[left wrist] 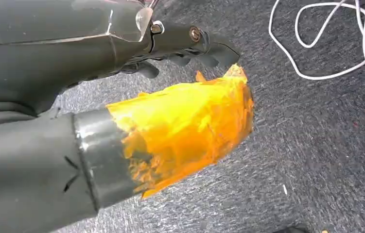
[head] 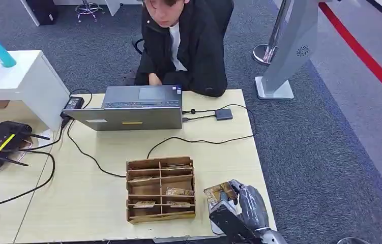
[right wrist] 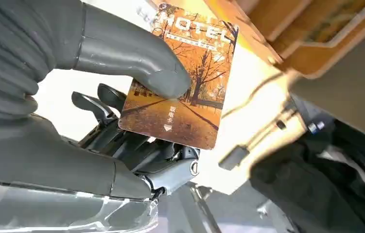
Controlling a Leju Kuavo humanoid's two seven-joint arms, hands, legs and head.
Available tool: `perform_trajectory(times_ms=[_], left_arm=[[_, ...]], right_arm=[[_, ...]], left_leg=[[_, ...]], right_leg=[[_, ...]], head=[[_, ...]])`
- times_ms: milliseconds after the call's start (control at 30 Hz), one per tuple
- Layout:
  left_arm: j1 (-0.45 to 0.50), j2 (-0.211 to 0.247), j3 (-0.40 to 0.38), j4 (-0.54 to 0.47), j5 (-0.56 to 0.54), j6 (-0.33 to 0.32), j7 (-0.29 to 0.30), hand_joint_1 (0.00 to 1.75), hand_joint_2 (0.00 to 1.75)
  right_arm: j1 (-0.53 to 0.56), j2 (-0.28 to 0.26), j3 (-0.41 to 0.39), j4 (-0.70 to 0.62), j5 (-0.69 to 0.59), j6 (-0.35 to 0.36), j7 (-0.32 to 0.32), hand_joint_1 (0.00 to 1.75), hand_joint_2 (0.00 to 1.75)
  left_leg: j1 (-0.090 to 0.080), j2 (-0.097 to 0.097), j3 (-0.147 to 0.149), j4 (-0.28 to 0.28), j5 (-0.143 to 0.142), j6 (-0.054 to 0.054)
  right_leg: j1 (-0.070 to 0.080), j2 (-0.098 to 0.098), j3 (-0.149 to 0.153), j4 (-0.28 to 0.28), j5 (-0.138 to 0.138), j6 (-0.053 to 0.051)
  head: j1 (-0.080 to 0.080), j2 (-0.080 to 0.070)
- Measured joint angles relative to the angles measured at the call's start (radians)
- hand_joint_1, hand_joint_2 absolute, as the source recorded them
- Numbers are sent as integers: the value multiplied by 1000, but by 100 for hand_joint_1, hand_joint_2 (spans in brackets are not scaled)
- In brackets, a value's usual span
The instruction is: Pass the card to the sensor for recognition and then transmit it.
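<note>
the pale wooden table (head: 102, 203) fills the head view's lower left, with a laptop (head: 133, 108) before a seated person (head: 186, 46) at top centre. right of the compartmented wooden card rack (head: 160, 189), the right hand (head: 242, 206) pinches a hotel key card (right wrist: 180, 80) at lower right; the wrist view alone shows its autumn print. the left hand (left wrist: 180, 41) hangs over grey carpet, its fingers open and empty behind an orange-taped thumb.

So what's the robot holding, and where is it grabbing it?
Its right hand holds a hotel key card, thumb pressed on the printed face near one long edge. The left hand holds nothing.
</note>
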Motion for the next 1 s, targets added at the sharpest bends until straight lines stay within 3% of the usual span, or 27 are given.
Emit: perform_trajectory(times_ms=[1000], left_arm=[[3, -7, 30, -8, 0, -4, -6, 0, 0]], right_arm=[[4, -70, 62, 82, -13, -27, 102, 175, 175]], left_leg=[[0, 0, 0, 0, 0, 0]], right_leg=[[0, 0, 0, 0, 0, 0]], head=[[0, 0]])
